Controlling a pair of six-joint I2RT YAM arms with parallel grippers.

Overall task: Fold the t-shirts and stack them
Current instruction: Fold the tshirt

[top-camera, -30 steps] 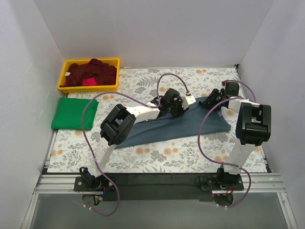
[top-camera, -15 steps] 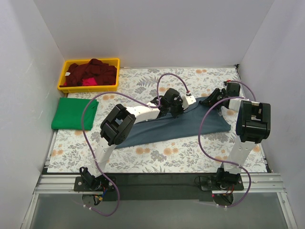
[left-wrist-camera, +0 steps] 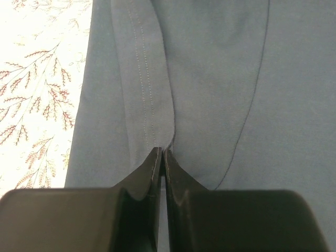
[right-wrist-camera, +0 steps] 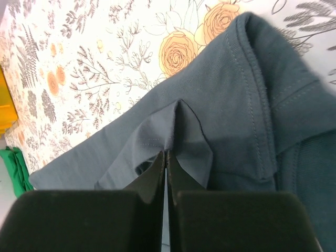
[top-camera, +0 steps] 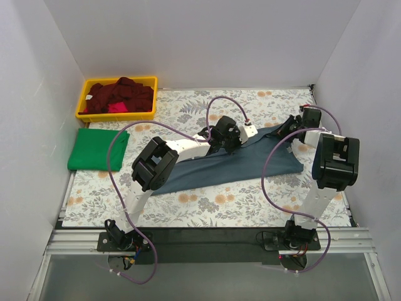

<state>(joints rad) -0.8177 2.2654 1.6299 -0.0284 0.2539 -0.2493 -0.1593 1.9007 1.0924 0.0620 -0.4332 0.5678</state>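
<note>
Yellow plastic marks the bin (top-camera: pixel 116 115) at the bench's far left corner, where we see dark red shirts (top-camera: pixel 125 93) heaped with a pink one (top-camera: pixel 114 108) showing among them. Just in front, by the left edge, the green shirt (top-camera: pixel 97 149) lies folded flat on the floral cloth (top-camera: pixel 188 110). From left of mid-bench toward the right edge spreads the slate-blue shirt (top-camera: pixel 213 172). We find the left gripper (left-wrist-camera: pixel 161 155) clamped on a stitched fold near its middle, and the right gripper (right-wrist-camera: pixel 166 156) pinching a raised ridge beside its collar (right-wrist-camera: pixel 252 100), toward the far right corner.
</note>
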